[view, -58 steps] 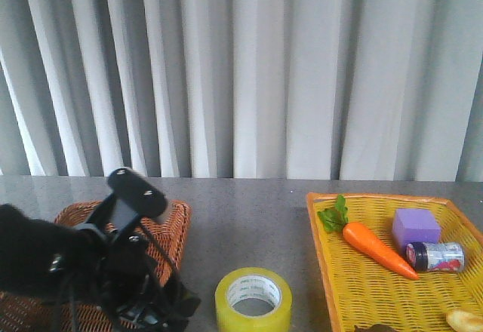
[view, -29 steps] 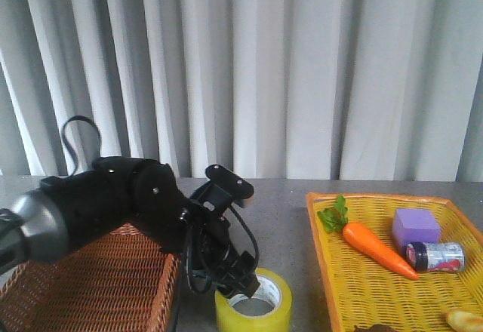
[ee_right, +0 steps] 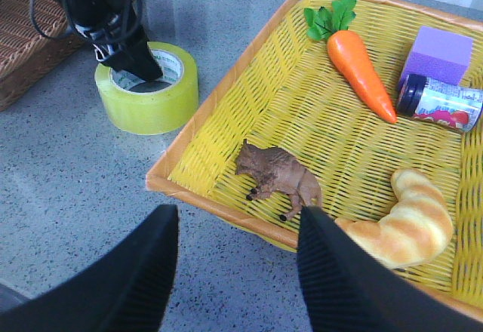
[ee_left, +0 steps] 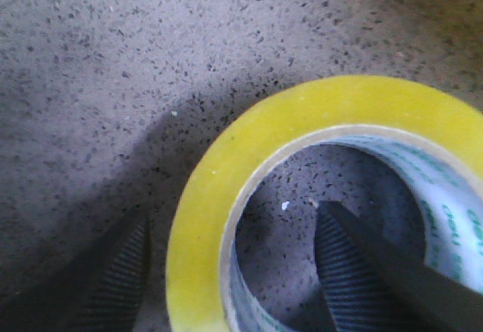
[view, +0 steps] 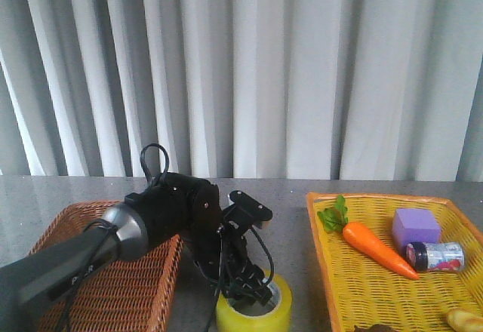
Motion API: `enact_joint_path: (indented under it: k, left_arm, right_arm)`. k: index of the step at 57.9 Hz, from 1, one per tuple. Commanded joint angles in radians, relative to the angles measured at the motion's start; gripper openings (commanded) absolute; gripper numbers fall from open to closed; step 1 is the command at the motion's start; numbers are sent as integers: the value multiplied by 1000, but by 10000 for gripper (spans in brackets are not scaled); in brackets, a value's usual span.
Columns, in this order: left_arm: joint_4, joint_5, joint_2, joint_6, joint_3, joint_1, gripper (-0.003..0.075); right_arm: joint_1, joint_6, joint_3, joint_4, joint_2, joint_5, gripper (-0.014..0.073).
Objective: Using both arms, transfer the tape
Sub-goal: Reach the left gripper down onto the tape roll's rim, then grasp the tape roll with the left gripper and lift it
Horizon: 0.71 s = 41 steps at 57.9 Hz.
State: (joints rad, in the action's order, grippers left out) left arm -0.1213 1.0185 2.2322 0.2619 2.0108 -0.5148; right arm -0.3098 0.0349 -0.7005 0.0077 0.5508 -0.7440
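Observation:
The yellow tape roll (view: 255, 311) lies flat on the grey table at the front centre. It fills the left wrist view (ee_left: 204, 219) and shows in the right wrist view (ee_right: 155, 94). My left gripper (view: 256, 290) is open and straddles the roll's wall: one finger (ee_left: 355, 272) is inside the white core, the other (ee_left: 113, 272) is outside, with a gap on both sides. The left arm (ee_right: 98, 7) also shows in the right wrist view. My right gripper (ee_right: 234, 272) is open and empty, above the table beside the yellow tray's edge.
A brown wicker basket (view: 113, 294) stands at the left, next to the left arm. A yellow tray (view: 332, 272) at the right holds a carrot (view: 373, 247), a purple block (view: 415, 226), a small jar (view: 436, 256), a toy animal (ee_right: 275, 172) and a croissant (ee_right: 407, 222).
My left arm has swung right from over the basket and come down onto the tape, so the open jaws now straddle the roll's wall. The tape has not moved.

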Motion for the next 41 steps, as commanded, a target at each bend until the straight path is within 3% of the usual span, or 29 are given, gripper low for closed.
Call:
enact_joint_path:
  k: [1, 20, 41]
  left_arm:
    - [-9, -27, -47, -24, 43, -6, 407]
    - [-12, -28, -42, -24, 43, -6, 205]
    - [-15, -26, -77, -34, 44, -6, 193]
  right_arm:
    - [6, 1, -24, 0, 3, 58, 353]
    - [6, 1, -24, 0, 3, 58, 353]
    - [6, 1, -24, 0, 3, 58, 353]
